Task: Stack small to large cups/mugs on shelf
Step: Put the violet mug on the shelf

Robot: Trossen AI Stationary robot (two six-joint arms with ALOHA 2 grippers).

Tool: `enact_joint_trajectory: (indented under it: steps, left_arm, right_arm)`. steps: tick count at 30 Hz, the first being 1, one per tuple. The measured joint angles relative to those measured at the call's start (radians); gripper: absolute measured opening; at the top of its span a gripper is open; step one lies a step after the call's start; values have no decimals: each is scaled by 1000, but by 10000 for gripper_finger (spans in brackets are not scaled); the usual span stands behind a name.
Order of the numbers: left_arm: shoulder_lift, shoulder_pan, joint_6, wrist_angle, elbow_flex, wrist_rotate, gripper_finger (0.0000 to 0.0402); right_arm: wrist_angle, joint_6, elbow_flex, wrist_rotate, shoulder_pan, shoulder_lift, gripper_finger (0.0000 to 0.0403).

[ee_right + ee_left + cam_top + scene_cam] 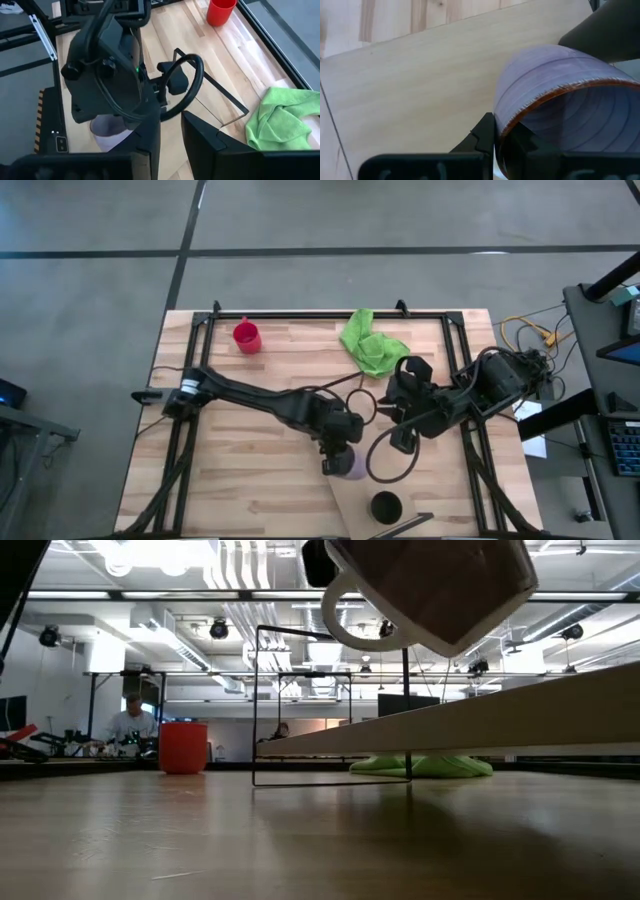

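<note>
High view: left gripper (336,460) clamped on rim of opaque purple mug (351,468), held over near end of light-wood shelf (352,502). Black cup (386,506) upright on shelf. Red cup (247,337) far-left on tabletop (240,470), well left of green cloth (372,346). Right gripper (402,438) parted, empty, near table centre.

Two dark jointed arms, looping black cables, white label near left base.

The left arm is stretched across mid-bench, its gripper (338,464) clamped closed. The right gripper (400,438) is held nearby, fingers apart.
</note>
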Motion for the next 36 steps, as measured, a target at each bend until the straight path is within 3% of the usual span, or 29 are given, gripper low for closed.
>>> enact_joint_trajectory:
  steps: [30, 36]
  left_arm:
    - [54, -4, -11, 12, -10, 1, 0]
    - [54, -4, -12, -47, -11, 4, 0]
  right_arm:
    - [0, -37, 0, -3, 0, 0, 73]
    - [0, -35, 0, -3, 0, 0, 73]
